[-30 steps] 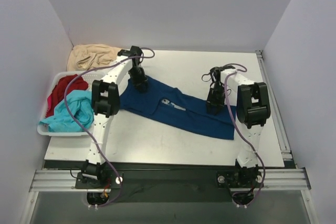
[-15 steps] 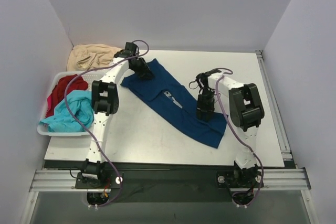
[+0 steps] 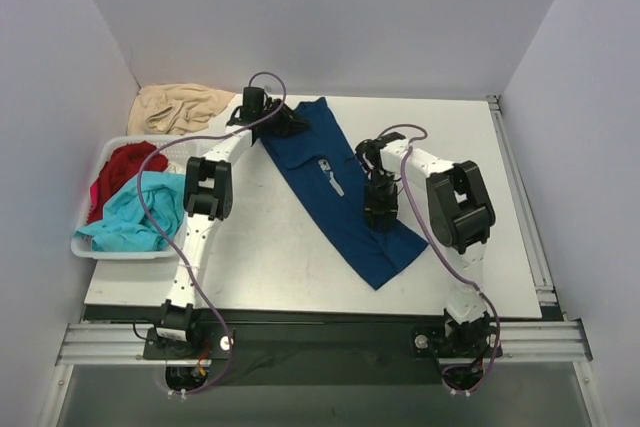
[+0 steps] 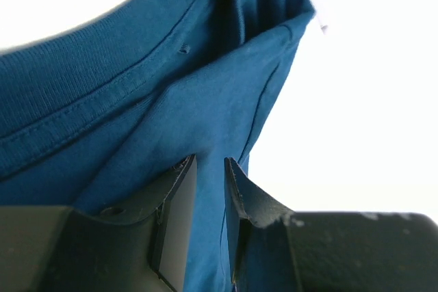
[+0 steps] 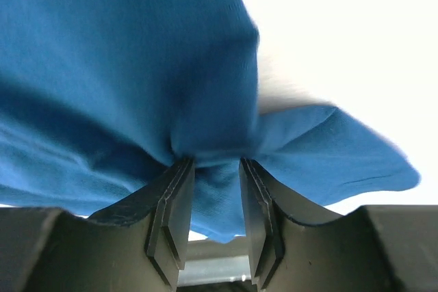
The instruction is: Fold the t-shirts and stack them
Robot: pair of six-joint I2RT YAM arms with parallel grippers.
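The navy blue t-shirt [image 3: 340, 197] lies as a long folded strip running from the far middle of the table [image 3: 280, 257] toward the near right, a pale print [image 3: 330, 175] showing on it. My left gripper [image 3: 285, 125] is part open at the shirt's far end near the collar; cloth [image 4: 137, 100] lies beyond the gap between its fingers [image 4: 174, 217]. My right gripper [image 3: 380, 209] is part open on the shirt's nearer part, with blue cloth [image 5: 137, 66] under its pads [image 5: 174, 210]. A red t-shirt [image 3: 125, 172] and a turquoise t-shirt [image 3: 135, 212] lie in the basket.
A white basket [image 3: 88, 247] stands at the table's left edge. A beige cloth [image 3: 180, 107] lies crumpled in the far left corner. White walls close in the back and sides.
Both grippers have swung the navy shirt round: its left end moved far and right, its right end moved left and nearer, so the strip now runs almost far to near.
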